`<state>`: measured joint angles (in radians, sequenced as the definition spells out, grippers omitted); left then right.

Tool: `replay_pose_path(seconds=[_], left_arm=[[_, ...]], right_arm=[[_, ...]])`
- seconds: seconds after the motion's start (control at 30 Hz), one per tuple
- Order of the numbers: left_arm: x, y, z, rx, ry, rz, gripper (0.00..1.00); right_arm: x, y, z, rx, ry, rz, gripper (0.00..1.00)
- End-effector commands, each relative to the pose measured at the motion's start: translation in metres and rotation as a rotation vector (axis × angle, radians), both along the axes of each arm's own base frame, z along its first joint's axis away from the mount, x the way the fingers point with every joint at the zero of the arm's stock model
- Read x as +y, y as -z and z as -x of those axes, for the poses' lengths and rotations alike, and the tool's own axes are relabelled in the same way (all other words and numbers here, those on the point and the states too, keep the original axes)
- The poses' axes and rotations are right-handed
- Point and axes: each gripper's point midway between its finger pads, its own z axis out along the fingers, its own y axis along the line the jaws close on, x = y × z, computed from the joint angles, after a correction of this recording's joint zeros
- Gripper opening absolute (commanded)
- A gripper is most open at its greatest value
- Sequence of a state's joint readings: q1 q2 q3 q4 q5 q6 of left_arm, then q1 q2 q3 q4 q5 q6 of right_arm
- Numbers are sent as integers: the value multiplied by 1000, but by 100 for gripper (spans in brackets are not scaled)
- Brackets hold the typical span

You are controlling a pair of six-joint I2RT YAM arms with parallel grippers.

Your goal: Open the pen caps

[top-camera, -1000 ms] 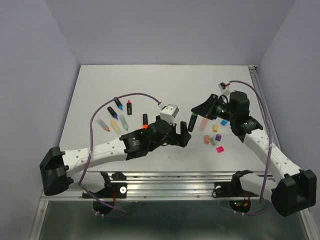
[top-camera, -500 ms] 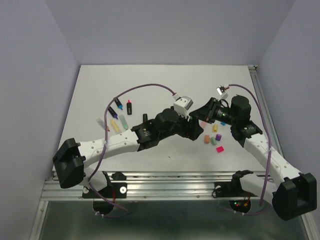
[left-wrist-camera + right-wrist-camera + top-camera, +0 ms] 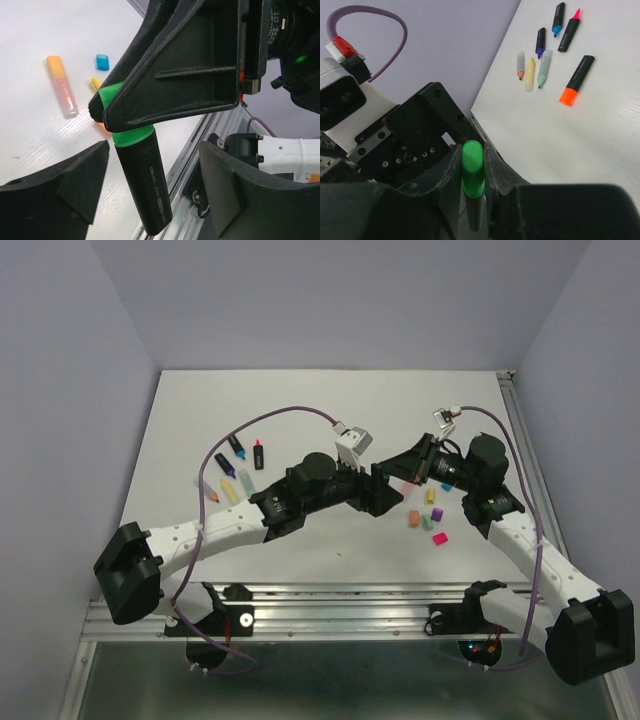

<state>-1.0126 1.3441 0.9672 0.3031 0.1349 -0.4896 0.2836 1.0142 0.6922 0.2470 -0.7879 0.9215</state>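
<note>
Along the near edge runs a metal rail (image 3: 350, 592), and just beyond it a narrow strip of bare surface (image 3: 340, 555) lies in front of both arms. The left arm (image 3: 230, 525) stretches slantwise from the near left corner towards the middle, and the right arm (image 3: 520, 540) comes in from the near right corner, so the two meet right of centre. There the right jaws are clenched on the green cap (image 3: 131, 136) of a highlighter, whose black body (image 3: 147, 190) sticks out below the cap. The left jaws are released, with one finger (image 3: 75, 175) on each side of that body and apart from it. The capped end is rounded, glossy and bright green. Just to the right of the meeting point six loose caps lie close together on the surface: pink (image 3: 438, 538), orange (image 3: 413, 518), green (image 3: 424, 523), yellow (image 3: 437, 512), purple (image 3: 430, 496) and cyan (image 3: 447, 485). They leave little room between the right arm and the jaws. On the left, beyond the left arm, lie a few pastel pens (image 3: 227, 490) and dark pens (image 3: 238, 445), while the right wrist view shows an orange-capped highlighter (image 3: 576, 80) near them. A purple cable (image 3: 270, 420) arcs above this group. Farther back the surface is plain white up to the back wall (image 3: 330, 300). A second rail (image 3: 522, 430) bounds its right edge, and the side walls close in on both flanks.
</note>
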Motion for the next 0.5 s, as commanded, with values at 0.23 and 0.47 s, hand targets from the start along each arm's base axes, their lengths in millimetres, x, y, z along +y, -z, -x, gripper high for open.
replay_pose_path(seconds=[0.23,0.47], left_arm=[[0,-47,32,-38,162,186,52],[6,-59,38,-54,175,226,47]], right_arm=[[7,-33,7,-153,-65,-83,1],[8,-27,15,-141,-103,-77,1]])
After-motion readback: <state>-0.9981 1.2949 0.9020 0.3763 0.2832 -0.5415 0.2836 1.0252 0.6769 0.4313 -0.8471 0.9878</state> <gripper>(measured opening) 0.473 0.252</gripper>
